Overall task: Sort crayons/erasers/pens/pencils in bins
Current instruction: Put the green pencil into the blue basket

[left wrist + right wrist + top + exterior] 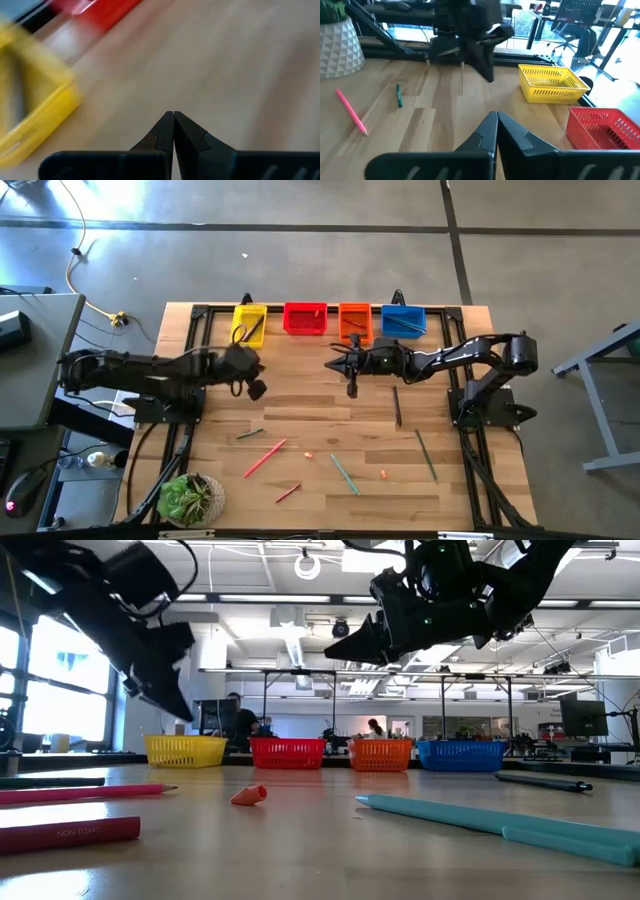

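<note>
bins: four small rectangular plastic trays, yellow (248,323), red (305,319), orange (354,321), blue (403,320), rowed along far edge | erasers: two tiny orange-pink nubs (308,453) (383,474), loose near front

Grey concrete floor (300,240) crossed by dark seams, a yellow cable (75,265) trailing over it. Bright windows (65,695) on one side, ceiling strip lights (250,600) overhead. Desks with monitors (583,718) and people seated far back.

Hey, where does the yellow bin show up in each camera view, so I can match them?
High view: yellow bin, leftmost in the far row.
Low view: leftmost basket, far across the table.
Left wrist view: blurred, at the picture's left edge.
Right wrist view: right of centre.
Shared landmark: the red bin next to it.
</note>
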Controlling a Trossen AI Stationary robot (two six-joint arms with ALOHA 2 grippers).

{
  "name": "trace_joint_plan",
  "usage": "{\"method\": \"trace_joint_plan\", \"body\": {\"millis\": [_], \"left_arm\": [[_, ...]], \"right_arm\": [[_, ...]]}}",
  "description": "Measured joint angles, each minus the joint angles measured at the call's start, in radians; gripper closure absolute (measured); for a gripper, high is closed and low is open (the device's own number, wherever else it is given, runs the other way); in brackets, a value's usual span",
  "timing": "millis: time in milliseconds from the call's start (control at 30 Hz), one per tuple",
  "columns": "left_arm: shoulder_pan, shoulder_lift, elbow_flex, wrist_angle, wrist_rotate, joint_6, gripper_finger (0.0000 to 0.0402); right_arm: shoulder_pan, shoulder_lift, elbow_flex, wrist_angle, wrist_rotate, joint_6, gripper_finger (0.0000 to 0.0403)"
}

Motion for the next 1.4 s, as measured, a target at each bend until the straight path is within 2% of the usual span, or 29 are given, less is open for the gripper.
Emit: {"method": "trace_joint_plan", "body": {"millis": [133,267,333,400,633,867,967,1100,1233,1400], "left_arm": [[-0.069,-0.049,-0.145,0.434,0.095,0.067,0.0401],[-0.089,-0.029,-0.292,0.922,0.236,0.157,0.0401],[-0.089,-0.011,-0.342,1.100,0.283,0.193,0.0401],[-0.089,-0.003,-0.376,1.220,0.312,0.221,0.0401],[-0.088,0.013,-0.381,1.233,0.348,0.294,0.0401],[-0.088,0.047,-0.381,1.227,0.348,0.316,0.0401],[-0.088,0.061,-0.381,1.227,0.348,0.319,0.0401],[-0.088,0.077,-0.381,1.227,0.347,0.334,0.0401],[-0.088,0.087,-0.381,1.226,0.347,0.334,0.0401],[-0.088,0.087,-0.381,1.227,0.347,0.334,0.0401]], "right_arm": [[0.016,-0.027,0.036,-0.093,0.050,0.052,0.0403],[0.098,-0.057,0.126,-0.362,0.261,0.064,0.0403],[0.144,-0.062,0.174,-0.500,0.330,0.108,0.0403],[0.190,-0.062,0.225,-0.614,0.351,0.171,0.0403],[0.345,-0.061,0.393,-1.089,0.408,0.519,0.0403],[0.478,-0.060,0.468,-1.496,0.414,1.018,0.0399],[0.540,-0.060,0.468,-1.650,0.353,1.251,0.0380],[0.628,-0.060,0.468,-1.829,0.299,1.502,0.0335],[0.700,-0.062,0.399,-1.844,0.214,1.662,0.0294],[0.768,-0.064,0.239,-1.661,0.111,1.790,0.0275]]}}
